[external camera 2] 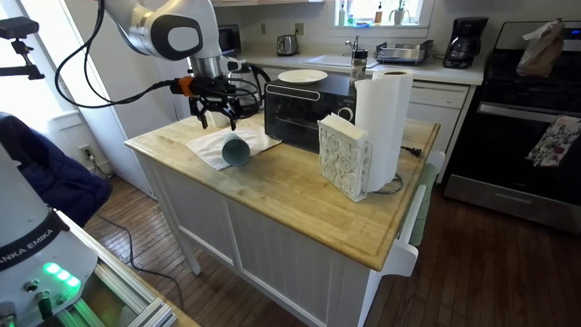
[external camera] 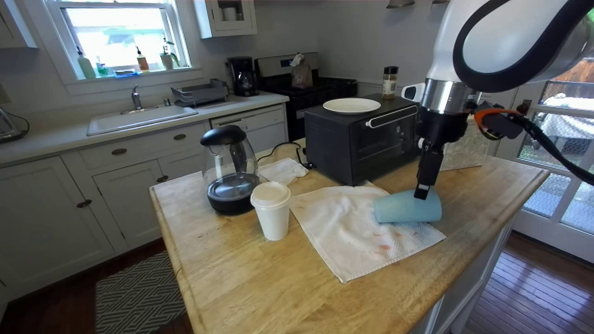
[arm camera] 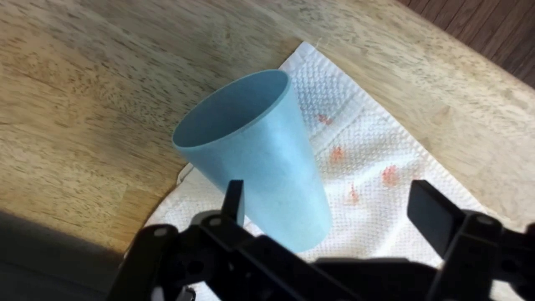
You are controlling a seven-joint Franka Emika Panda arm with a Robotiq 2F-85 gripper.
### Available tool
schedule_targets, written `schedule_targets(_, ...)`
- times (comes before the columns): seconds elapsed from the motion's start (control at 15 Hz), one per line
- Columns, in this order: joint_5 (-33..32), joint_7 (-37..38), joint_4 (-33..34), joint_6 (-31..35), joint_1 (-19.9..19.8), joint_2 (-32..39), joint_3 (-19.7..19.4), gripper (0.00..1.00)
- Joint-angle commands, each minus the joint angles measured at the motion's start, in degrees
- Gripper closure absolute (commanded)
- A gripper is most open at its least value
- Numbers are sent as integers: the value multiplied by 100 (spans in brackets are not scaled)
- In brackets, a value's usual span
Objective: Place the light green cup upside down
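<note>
I have the arm (external camera 2: 181, 36) stretched out above the green cup (arm camera: 284, 179), wrist (external camera: 445, 96) pointing down. The gripper (external camera 2: 219, 125) hangs over it, fingers (arm camera: 432, 213) spread wide; in the wrist view one overlaps its side, the other stands clear. The base (external camera 2: 54, 259), lights green, sits well apart from the green cup.

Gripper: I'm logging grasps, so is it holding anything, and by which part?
Nothing: the gripper is open, and the green cup lies on its side.

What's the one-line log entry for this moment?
light green cup: on its side on white cloth | claw: open, empty, close by | upside-down placement: not yet done
</note>
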Motion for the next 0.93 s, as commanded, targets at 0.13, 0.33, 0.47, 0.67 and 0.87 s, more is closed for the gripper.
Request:
schedule_targets(0.13,-138,-906,491,61,-119,642,129,0)
schedule_targets(0.33,-384,-1070,587,85,-153,874,167,0)
schedule_targets(0.47,-526,-1140,630,112,-184,993,188,0)
schedule_targets(0.67,-656,-1212,663,171,-239,1131,211,17)
schedule_targets(0.87,-637,-1285,671,231,-323,1216,236,40)
